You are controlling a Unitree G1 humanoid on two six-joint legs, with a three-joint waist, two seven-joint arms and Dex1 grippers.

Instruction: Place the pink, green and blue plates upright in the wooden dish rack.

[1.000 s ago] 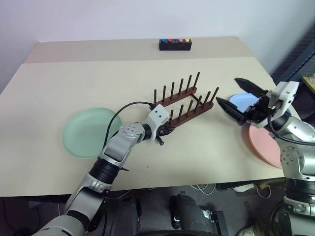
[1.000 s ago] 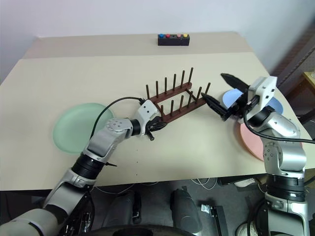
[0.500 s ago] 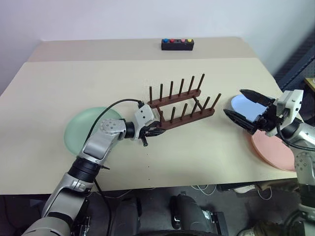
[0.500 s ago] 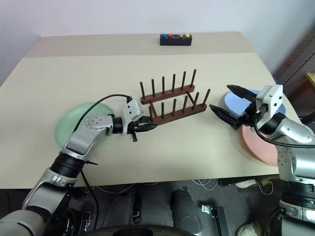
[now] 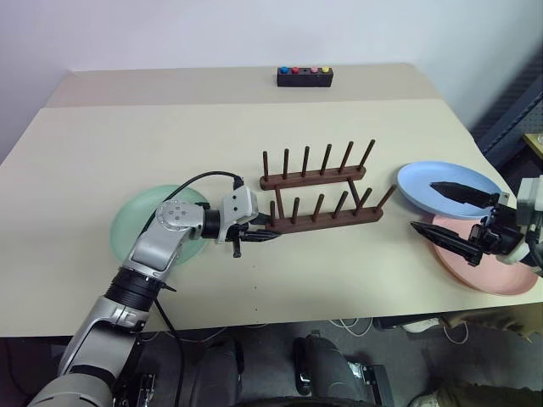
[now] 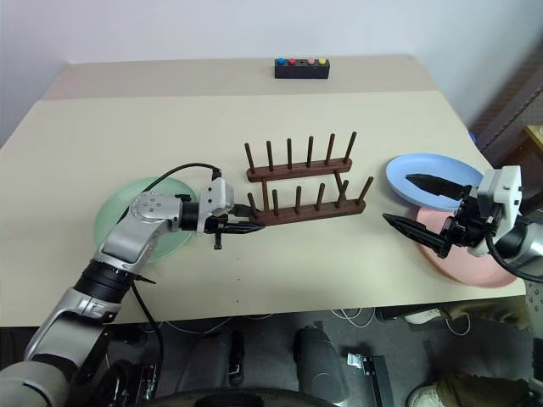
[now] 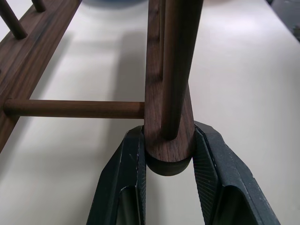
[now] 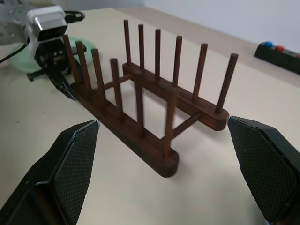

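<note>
The left gripper [image 5: 257,236] is closed on the rounded near end of the front rail of the wooden dish rack [image 5: 322,200]. In the left wrist view, both black fingers [image 7: 123,178] are seen pressed flat against the two sides of that rail end, with the first upright peg rising just beyond the contact. The jaws are held only narrowly apart, by the width of the rail.

The rack is found standing on the table [image 5: 102,153], near its middle, with both rails lying roughly crosswise and all pegs upright. No plate is seated in it.

The right gripper [image 5: 454,216] is spread wide and nothing is held or touched by it. It is positioned above the right edge of the table, one finger over the blue plate [image 5: 424,180] and the other over the pink plate [image 5: 488,275]. The blue plate overlaps the pink plate's far rim.

The green plate [image 5: 136,229] lies flat at the left, partly hidden under the left arm.

A small black box with coloured buttons [image 5: 305,76] is noted at the far edge.
</note>
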